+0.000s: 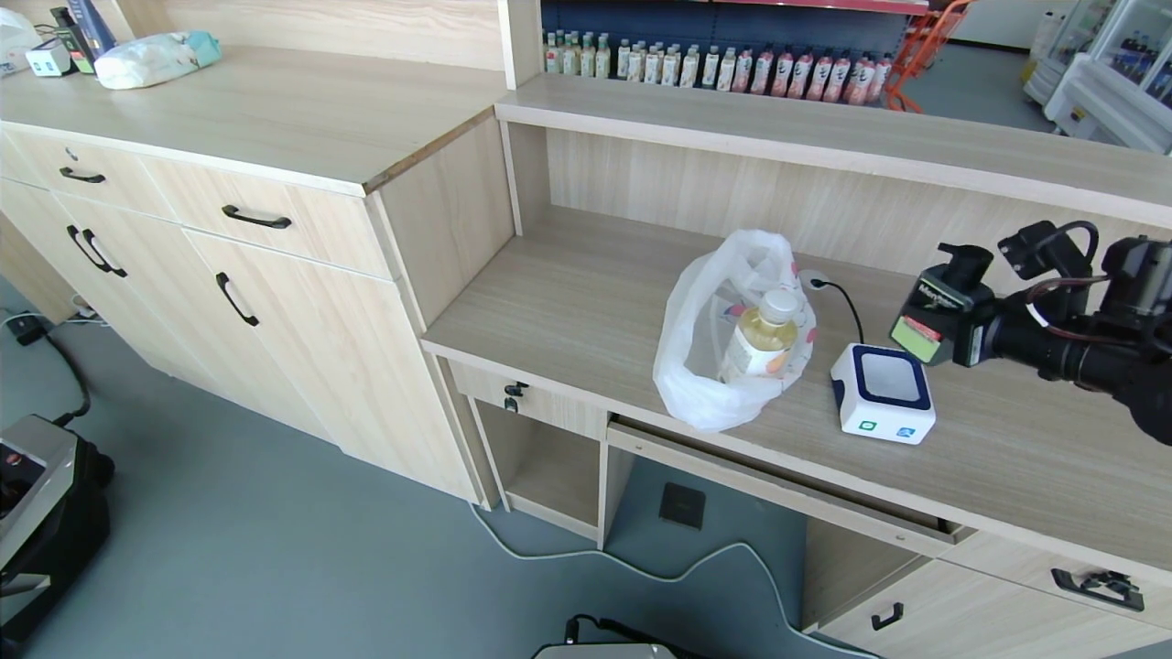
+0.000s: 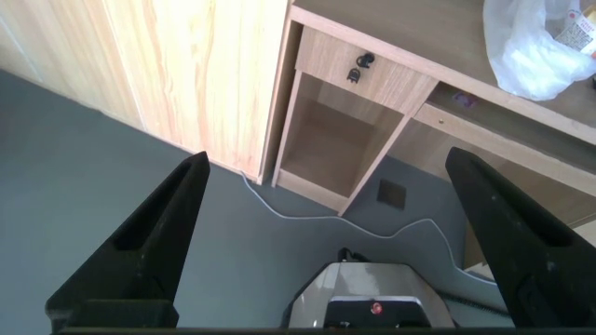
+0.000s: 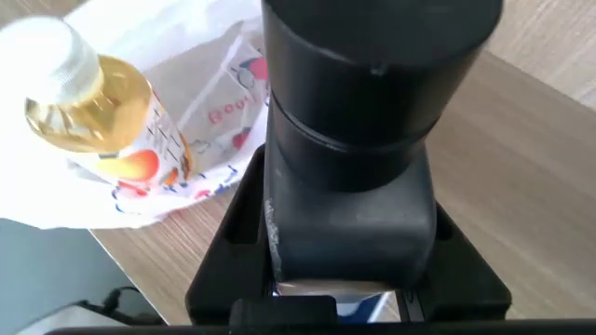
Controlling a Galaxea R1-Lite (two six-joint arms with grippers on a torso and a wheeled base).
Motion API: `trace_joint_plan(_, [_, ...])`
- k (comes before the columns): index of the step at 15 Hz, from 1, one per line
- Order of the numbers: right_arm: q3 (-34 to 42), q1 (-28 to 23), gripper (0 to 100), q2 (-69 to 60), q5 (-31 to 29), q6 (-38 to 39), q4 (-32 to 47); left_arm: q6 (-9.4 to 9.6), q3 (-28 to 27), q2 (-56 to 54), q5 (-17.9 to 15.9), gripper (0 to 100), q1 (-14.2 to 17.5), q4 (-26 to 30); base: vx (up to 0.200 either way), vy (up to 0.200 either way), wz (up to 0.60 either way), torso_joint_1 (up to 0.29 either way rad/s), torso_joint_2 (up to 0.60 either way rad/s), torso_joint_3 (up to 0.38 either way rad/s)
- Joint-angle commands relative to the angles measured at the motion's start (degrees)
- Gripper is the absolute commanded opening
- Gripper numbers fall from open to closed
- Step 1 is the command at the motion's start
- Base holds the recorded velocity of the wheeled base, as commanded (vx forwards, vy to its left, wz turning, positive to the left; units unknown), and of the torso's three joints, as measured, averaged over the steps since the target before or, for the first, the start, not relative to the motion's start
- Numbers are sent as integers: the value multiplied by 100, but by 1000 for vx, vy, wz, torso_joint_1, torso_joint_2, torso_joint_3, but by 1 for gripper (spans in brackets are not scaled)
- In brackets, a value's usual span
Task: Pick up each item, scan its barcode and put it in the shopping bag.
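Right tool [image 1: 972,331] holds black container [image 1: 938,307] near the scanner [image 1: 884,392].

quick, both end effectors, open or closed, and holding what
left end effector: open, empty
right end effector: closed on a black bottle

White plastic shopping bag [image 1: 682,366] carries red print; clear bottle [image 1: 765,339] holds amber drink, white cap; white scanner box [image 1: 882,394], navy-rimmed top; black bottle [image 1: 938,320], green-and-red label.
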Motion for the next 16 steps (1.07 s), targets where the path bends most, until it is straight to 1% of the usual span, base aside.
trace_joint_plan(1, [697, -553, 0, -544, 36, -842, -3, -4, 0, -2, 1, 100, 0, -1, 0, 0, 0, 0, 0, 0])
trace_joint_plan(4, [688, -553, 0, -596, 0, -948, -90, -4, 0, -2, 1, 100, 0, -1, 0, 0, 0, 0, 0, 0])
trace_joint_plan(5, [653, -561, 0, -596, -8, -1141, -257, -4, 0, -2, 1, 100, 0, -1, 0, 0, 0, 0, 0, 0])
trace_joint_plan(7, [636, -561, 0, -561, 0, -1141, -468, -4, 0, -2, 1, 100, 0, -1, 0, 0, 0, 0, 0, 0])
trace_joint_plan(9, [486, -561, 0, -473, 229, -702, -653, -4, 0, -2, 1, 100, 0, -1, 0, 0, 0, 0, 0, 0])
trace_joint_plan(10, [390, -561, 0, -456, 642, -254, -837, -4, 0, -2, 1, 100, 0, -1, 0, 0, 0, 0, 0, 0])
trace_joint_plan(11, [398, -553, 0, -465, 624, 36, -1004, -4, 0, -2, 1, 100, 0, -1, 0, 0, 0, 0, 0, 0])
trace_joint_plan(14, [354, -535, 0, -447, 326, 476, -1066, -4, 0, -2, 1, 100, 0, -1, 0, 0, 0, 0, 0, 0])
trace_joint_plan(16, [372, -544, 0, -447, 247, 529, -1066, -4, 0, -2, 1, 100, 0, -1, 0, 0, 0, 0, 0, 0])
